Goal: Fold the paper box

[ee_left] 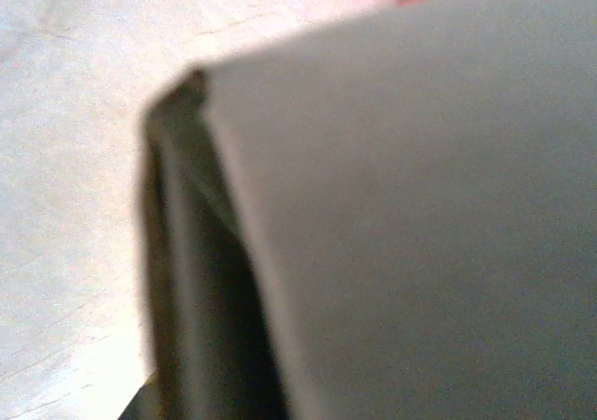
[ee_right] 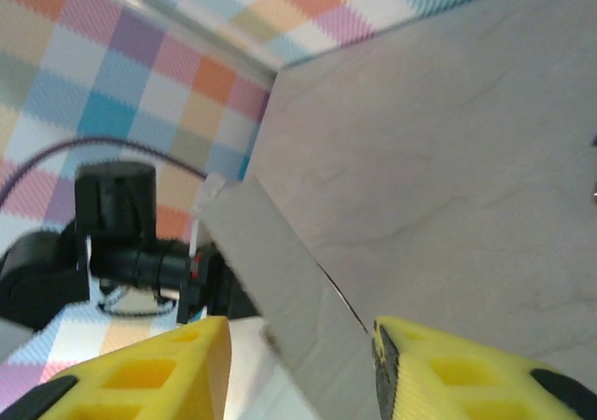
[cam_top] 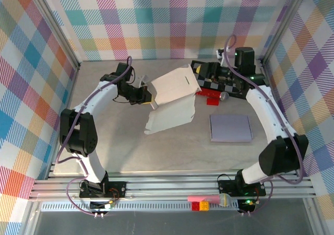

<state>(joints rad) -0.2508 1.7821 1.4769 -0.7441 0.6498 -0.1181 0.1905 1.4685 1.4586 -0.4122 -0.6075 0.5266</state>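
Note:
The white paper box (cam_top: 175,91) lies part-folded in the middle of the table, one panel raised over a flat lower one. At its left edge my left gripper (cam_top: 150,98) is shut on the paper. In the left wrist view a blurred grey panel of the box (ee_left: 420,215) sits very close to the lens and hides the fingers. My right gripper (cam_top: 199,85) is at the raised panel's right edge. In the right wrist view its yellow fingers (ee_right: 168,369) stand apart, with a tilted flap of the box (ee_right: 280,271) between them.
A flat lavender sheet (cam_top: 230,127) lies to the right of the box. A red piece (cam_top: 211,95) with a grey ball (cam_top: 223,96) sits just under the right gripper. Plaid walls close in the table on three sides. Small coloured blocks (cam_top: 202,204) rest on the front rail.

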